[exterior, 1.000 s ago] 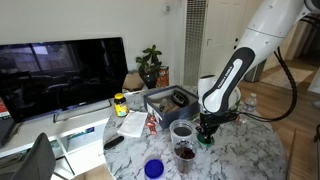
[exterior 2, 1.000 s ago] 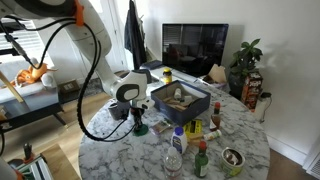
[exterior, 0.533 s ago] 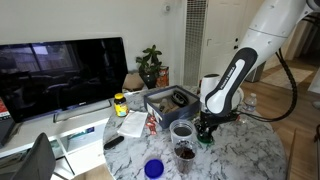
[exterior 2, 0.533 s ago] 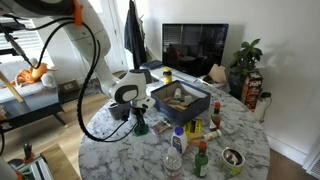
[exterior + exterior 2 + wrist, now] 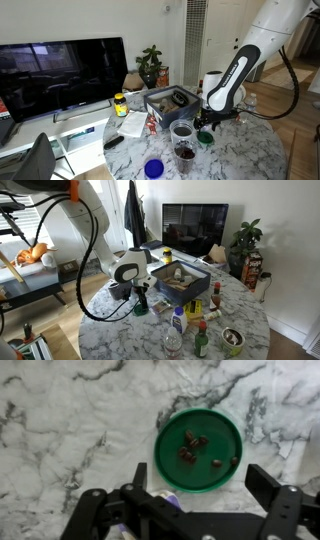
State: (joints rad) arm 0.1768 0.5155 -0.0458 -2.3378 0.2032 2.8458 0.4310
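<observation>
**Lifting a little above the green dish**

Comparing with a second ago, my hand [image 5: 206,123] has risen slightly, and the green dish [image 5: 204,139] under it has not moved. The dish lies flat on the marble bench [image 5: 240,160], open side up. It sits toward the bench edge on the arm's side, near a glass [image 5: 181,130] and apart from the dark tray [image 5: 170,100]. Being round, it has no long axis and points no particular way.

In the wrist view the dish [image 5: 197,448] holds a few small brown bits [image 5: 190,445], clustered left of its centre. My hand [image 5: 200,472] hangs over the dish's near rim with its jaws spread wide, one on each side, and grips nothing.
</observation>
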